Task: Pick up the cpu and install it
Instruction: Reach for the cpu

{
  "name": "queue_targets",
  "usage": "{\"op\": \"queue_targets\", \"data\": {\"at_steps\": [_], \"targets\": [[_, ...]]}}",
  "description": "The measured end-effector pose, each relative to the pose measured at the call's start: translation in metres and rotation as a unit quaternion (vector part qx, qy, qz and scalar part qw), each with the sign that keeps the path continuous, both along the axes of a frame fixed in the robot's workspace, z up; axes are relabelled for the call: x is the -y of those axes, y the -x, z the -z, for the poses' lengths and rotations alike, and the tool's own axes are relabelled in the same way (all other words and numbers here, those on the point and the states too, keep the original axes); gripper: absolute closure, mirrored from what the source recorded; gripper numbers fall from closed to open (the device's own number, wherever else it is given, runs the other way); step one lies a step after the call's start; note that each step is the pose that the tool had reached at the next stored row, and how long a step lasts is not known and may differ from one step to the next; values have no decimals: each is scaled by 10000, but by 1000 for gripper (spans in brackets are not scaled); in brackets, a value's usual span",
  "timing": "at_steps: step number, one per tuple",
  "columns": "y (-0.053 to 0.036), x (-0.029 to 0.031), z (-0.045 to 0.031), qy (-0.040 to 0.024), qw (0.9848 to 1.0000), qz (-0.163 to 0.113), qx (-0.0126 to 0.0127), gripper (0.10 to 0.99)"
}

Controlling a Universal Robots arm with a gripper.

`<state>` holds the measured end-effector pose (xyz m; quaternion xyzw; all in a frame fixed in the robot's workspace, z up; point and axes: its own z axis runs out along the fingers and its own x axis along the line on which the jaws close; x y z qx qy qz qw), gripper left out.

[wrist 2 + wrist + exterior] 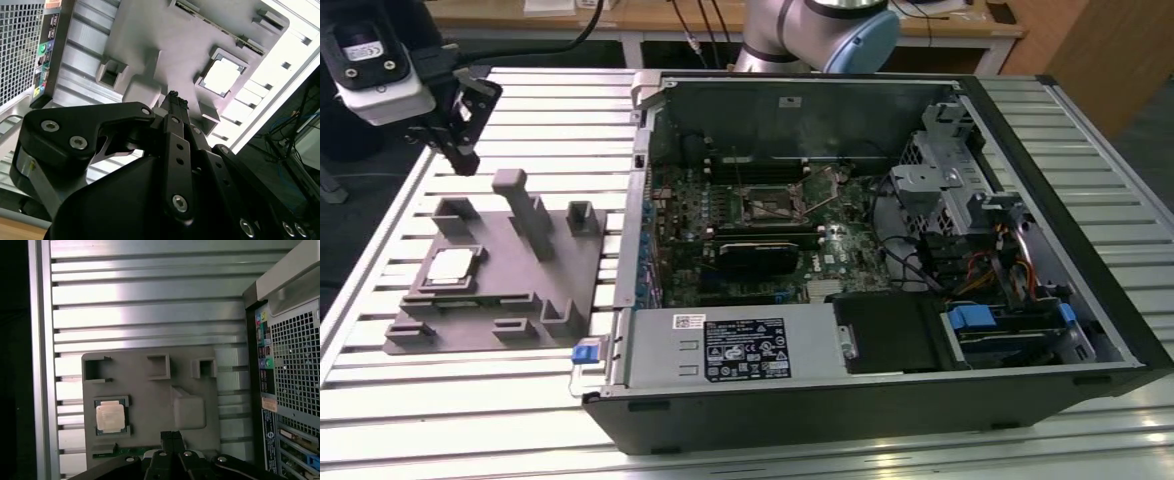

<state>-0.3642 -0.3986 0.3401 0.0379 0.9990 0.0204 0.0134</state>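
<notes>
In the upper left of the exterior view the gripper [462,162] hangs above the slatted aluminium table [440,400], just off the far end of the grey plastic fixture [507,290] and touching nothing. In both wrist views its two black fingers [167,440] are pressed together with no real gap, and nothing is held between them. The cpu [450,268] lies flat with its silver lid up in a shallow square pocket of the fixture. This is at the left-centre of the exterior view, on the side of the fixture away from the open computer case [854,425]. Short pocket walls appear to hug two opposite sides of the chip and leave the other edges freer. The chip is apart from the gripper, with one of the fixture's raised blocks [460,215] between them. The motherboard's cpu socket [765,207] sits near the middle of the frame inside the case, well apart from both. As I judge it, the chip is light and rigid, a thin plate whose smooth metal lid gives little friction, so a careless pinch could let it slip. Its underside contacts and the socket's pins are likely the fragile parts. The sensible hold is across two opposite edges where the pocket leaves room, with the jaws set only slightly wider than the chip, squeezing gently and keeping it level.
</notes>
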Motion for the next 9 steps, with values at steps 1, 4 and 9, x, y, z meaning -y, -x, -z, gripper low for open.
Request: {"op": "queue_targets", "data": {"at_steps": [1,4,9], "targets": [[17,0,12,1,10000,0,0,980],[55,0,55,6,10000,0,0,980],[132,-2,120,7,10000,0,0,980]]}}
